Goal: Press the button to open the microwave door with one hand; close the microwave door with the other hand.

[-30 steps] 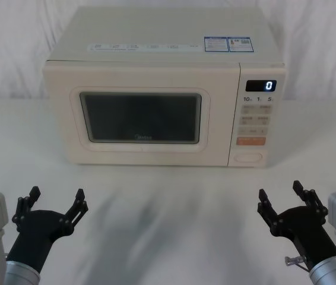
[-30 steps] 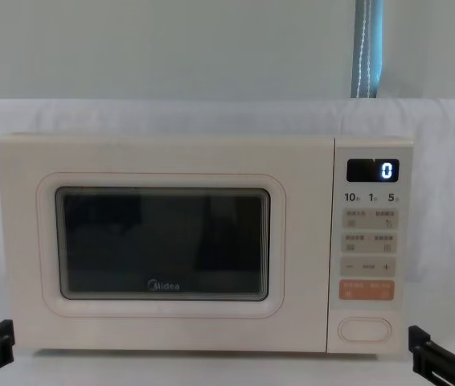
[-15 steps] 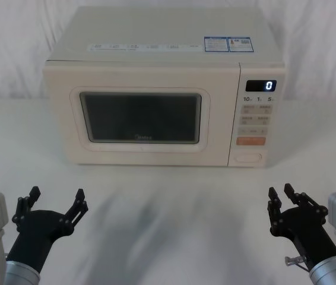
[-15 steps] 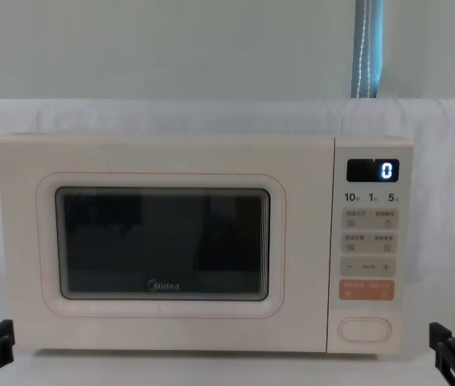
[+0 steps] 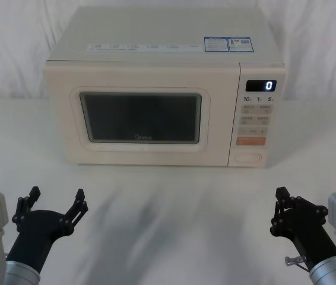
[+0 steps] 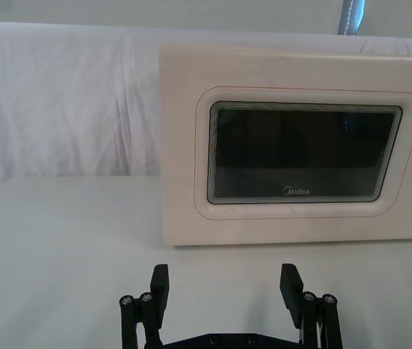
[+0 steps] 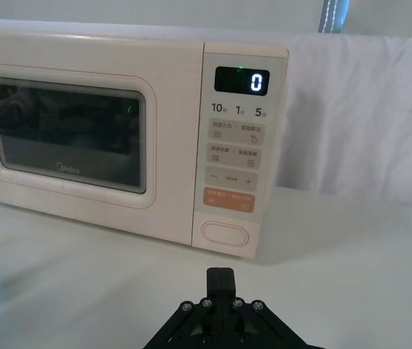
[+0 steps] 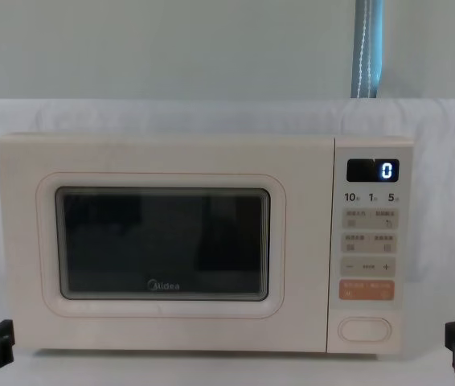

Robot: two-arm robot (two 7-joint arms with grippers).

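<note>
— Where does the microwave door (image 5: 141,119) stand?
— Flush shut on the front of the oven, which sits on the white bench (image 5: 174,202). The button (image 5: 248,157) is at the foot of the control panel (image 5: 256,122), right of the door and just under the orange key (image 5: 251,141).

— And the pincers?
— The right pincer (image 5: 284,194) hangs before the microwave, below the button and well apart from it, fingers pressed together. The left pincer (image 5: 57,196) waits before the door's left edge, fingers spread wide, holding nothing.
</note>
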